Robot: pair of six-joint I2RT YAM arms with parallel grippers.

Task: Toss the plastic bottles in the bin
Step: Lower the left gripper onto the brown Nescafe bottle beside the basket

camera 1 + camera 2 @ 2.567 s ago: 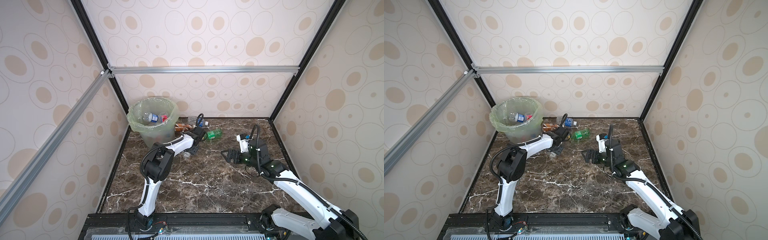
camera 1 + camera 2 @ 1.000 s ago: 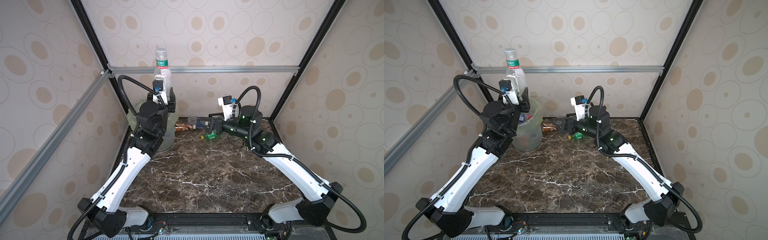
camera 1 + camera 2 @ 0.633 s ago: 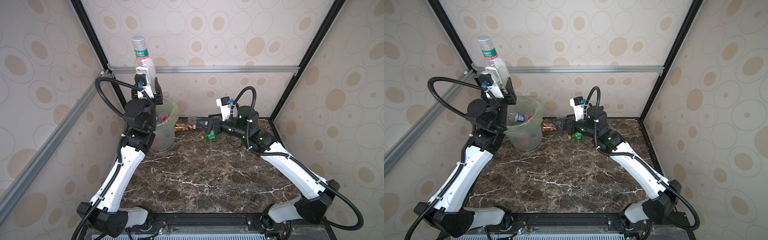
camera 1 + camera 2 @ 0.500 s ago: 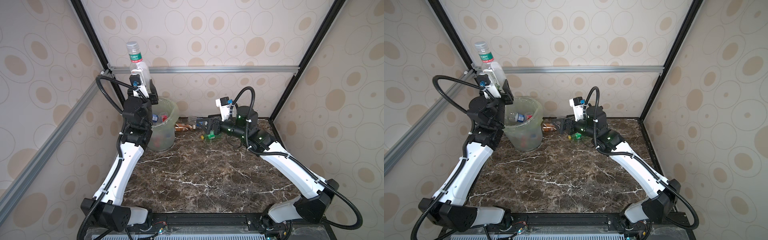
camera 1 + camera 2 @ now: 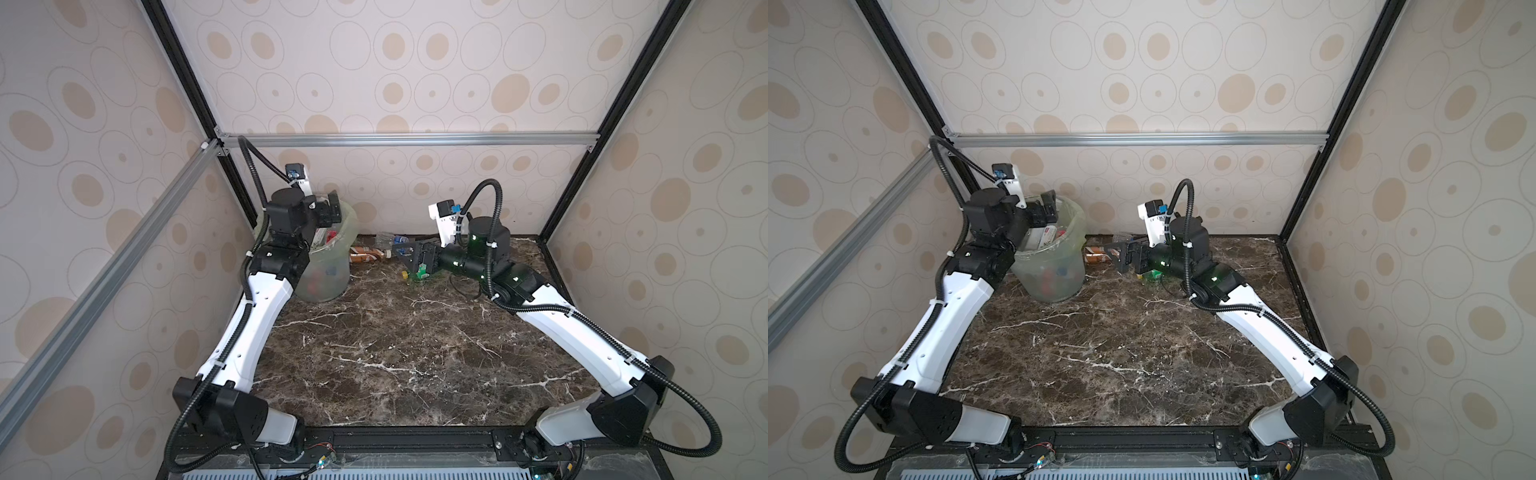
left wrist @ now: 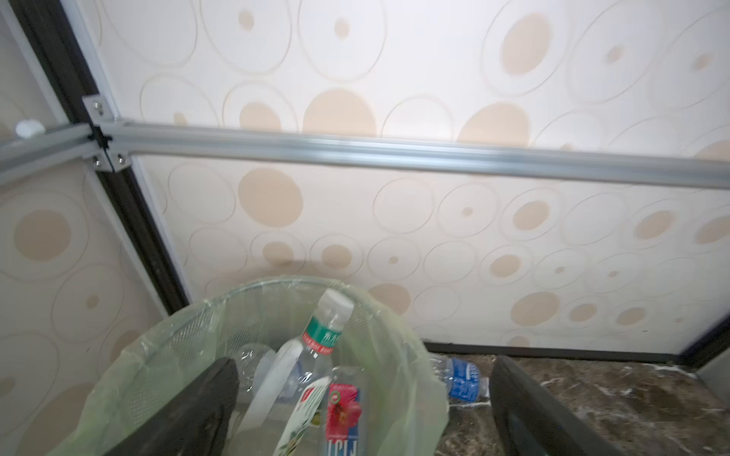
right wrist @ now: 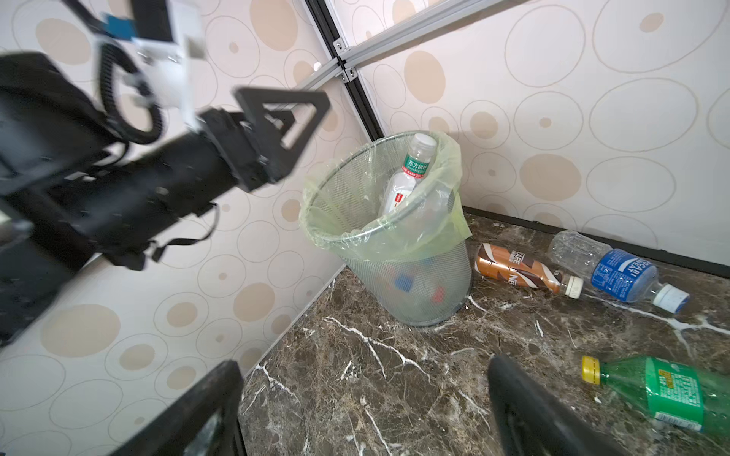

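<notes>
Plainly, left gripper (image 6: 364, 377) gapes empty over the bin (image 6: 399, 355); right gripper (image 7: 365, 368) also wide apart, empty

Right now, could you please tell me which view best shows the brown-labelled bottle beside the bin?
The right wrist view: the brown-labelled bottle lies whole and close, label and white cap plain, beside the bin. Both top views show that bottle only small. The left wrist view does not show it.
</notes>
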